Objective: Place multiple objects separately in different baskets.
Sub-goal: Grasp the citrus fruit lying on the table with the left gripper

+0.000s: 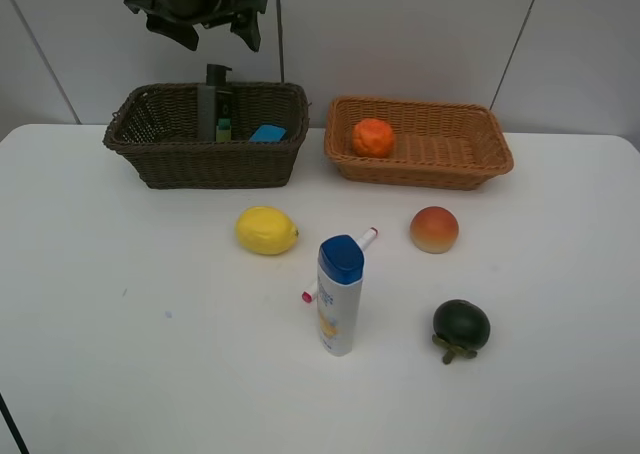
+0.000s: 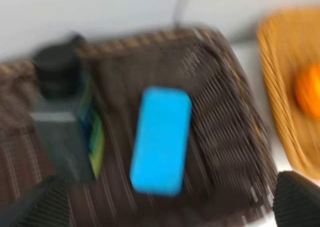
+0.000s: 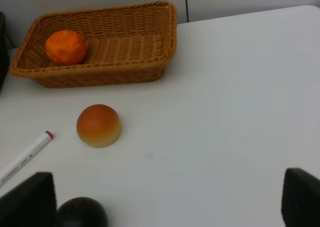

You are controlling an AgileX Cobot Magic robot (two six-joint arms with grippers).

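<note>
Exterior high view: the left gripper [image 1: 218,29] hangs open above the dark-brown woven wicker basket [image 1: 150,159] at eleven o'clock, which holds the dark green pump bottle [image 1: 212,104] and the blue-sided black eraser [image 1: 267,133]; left wrist view, blurred, shows both inside it; right wrist view: the right gripper [image 3: 162,207] gapes empty near the round red-yellow peach [image 3: 98,125].

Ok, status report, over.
Left gripper open over dark basket; eraser inside by pump bottle. Right gripper open, empty. Orange in tan basket. Lemon, peach, mangosteen, white bottle, marker on table; nothing blocking.
</note>
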